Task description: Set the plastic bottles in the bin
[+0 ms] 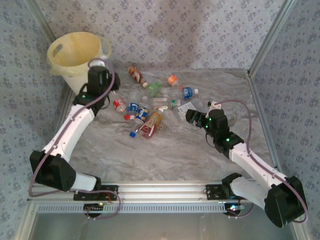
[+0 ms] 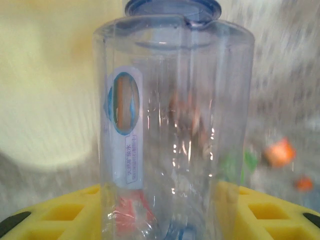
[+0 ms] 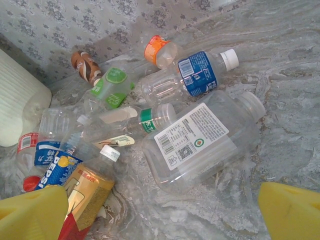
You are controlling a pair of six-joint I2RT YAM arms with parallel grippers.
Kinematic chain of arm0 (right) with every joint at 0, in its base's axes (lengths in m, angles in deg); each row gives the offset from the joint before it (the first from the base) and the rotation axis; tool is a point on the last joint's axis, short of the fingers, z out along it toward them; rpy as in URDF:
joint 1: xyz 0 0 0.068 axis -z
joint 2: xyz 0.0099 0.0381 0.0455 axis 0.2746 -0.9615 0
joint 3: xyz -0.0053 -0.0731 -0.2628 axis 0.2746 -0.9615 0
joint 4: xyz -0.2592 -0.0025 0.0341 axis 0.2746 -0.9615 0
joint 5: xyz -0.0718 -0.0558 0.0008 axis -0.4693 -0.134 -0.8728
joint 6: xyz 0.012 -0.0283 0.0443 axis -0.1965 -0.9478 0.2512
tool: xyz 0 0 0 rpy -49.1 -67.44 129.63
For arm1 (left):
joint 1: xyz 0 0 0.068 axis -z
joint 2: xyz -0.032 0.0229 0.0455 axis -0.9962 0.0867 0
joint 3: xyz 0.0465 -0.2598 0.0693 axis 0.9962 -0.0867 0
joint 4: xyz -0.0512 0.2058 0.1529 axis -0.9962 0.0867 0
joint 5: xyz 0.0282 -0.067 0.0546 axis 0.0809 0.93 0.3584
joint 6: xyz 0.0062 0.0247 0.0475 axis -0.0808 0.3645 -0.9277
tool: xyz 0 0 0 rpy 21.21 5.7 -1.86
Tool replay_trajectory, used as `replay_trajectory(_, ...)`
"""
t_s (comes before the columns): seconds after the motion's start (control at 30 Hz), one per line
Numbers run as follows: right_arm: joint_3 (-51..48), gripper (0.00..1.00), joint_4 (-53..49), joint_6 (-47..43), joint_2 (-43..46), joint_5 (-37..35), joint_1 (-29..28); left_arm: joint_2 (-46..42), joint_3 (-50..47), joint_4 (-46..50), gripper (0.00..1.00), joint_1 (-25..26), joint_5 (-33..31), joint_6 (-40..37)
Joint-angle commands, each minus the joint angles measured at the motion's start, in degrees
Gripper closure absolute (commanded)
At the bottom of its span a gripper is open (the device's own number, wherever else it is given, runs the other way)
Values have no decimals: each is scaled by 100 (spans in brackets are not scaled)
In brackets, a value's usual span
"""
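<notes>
Bin (image 1: pixel 56 64) stands at the far-left corner of the table (image 1: pixel 200 160); the left gripper (image 1: pixel 98 66) hangs just beside its rim, raised there presumably to carry its load over the edge, jaws clamped on a clear blue-capped bottle (image 2: pixel 170 130) standing upright between the yellow pads (image 2: pixel 65 212). The other bottles (image 1: pixel 150 107) lie scattered mid-table. The right gripper (image 1: pixel 194 116) hovers over the pile's right side, jaws spread wide and empty, likely lined up on the wide white-labelled bottle (image 3: pixel 200 140).

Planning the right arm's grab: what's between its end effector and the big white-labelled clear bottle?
Bare marbled table separates the end effector from the bottle, in the right wrist view.
</notes>
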Motion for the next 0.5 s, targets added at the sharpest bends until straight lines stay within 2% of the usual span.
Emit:
replay_trajectory(0.0, 4, 0, 120, -85, 56, -110, -8, 336, 781, -702, 48, -415, -611, -953)
replay_trajectory(0.13, 1, 0, 96, -85, 83, -126, -17, 968, 1776, -929, 47, -1055, -489, -1043)
replay_trajectory(0.3, -23, 0, 128, -77, 72, -169, -24, 1815, 2881, -683, 48, -1666, -96, -1088)
replay_trajectory(0.47, -23, 0, 155, -59, 56, -170, -42, 2750, 4070, 341, 48, -2150, 198, -463)
